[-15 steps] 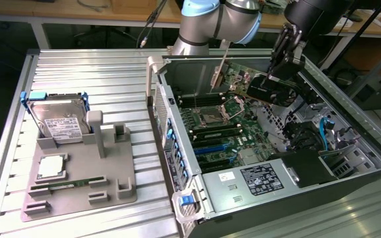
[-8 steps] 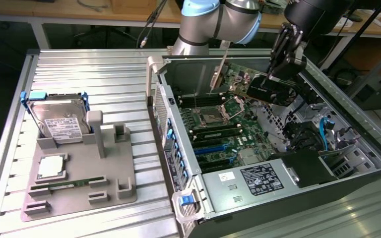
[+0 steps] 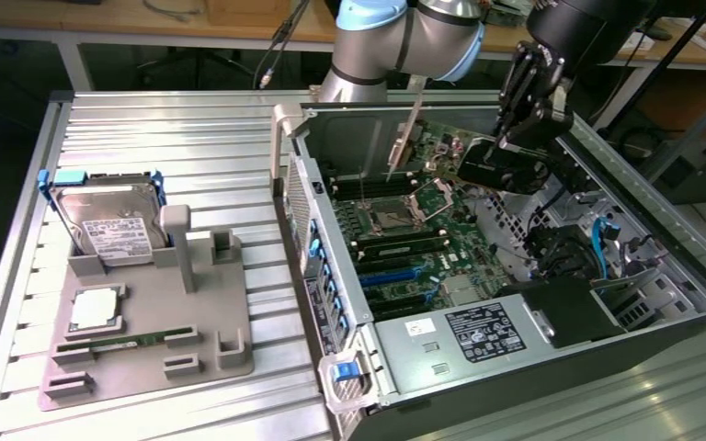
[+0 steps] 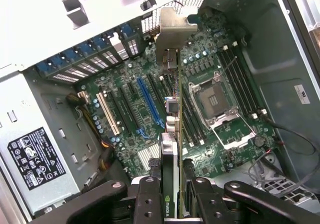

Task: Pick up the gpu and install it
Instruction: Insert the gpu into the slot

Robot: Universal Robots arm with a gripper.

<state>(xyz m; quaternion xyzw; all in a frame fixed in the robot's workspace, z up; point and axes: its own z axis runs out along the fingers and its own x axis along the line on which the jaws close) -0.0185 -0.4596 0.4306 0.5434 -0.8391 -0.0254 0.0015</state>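
My gripper [image 4: 172,199] is shut on the gpu [image 4: 172,134], which I see edge-on as a thin green card with its silvery-beige bracket [image 4: 175,26] at the far end. The card hangs inside the open computer case, above the motherboard [image 4: 225,149], between the blue slot [image 4: 150,104] and the CPU socket [image 4: 215,101]. In the exterior view the gripper [image 3: 473,158] holds the gpu [image 3: 433,147] over the upper part of the board, bracket [image 3: 400,147] toward the case's rear wall. I cannot tell whether the card's edge touches a slot.
A grey fixture tray [image 3: 206,312] on the exterior view's left holds a hard drive [image 3: 108,220], a CPU [image 3: 96,308] and a memory stick [image 3: 126,342]. The case wall [image 3: 310,220], power supply [image 3: 476,331] and cables [image 3: 598,248] surround the motherboard.
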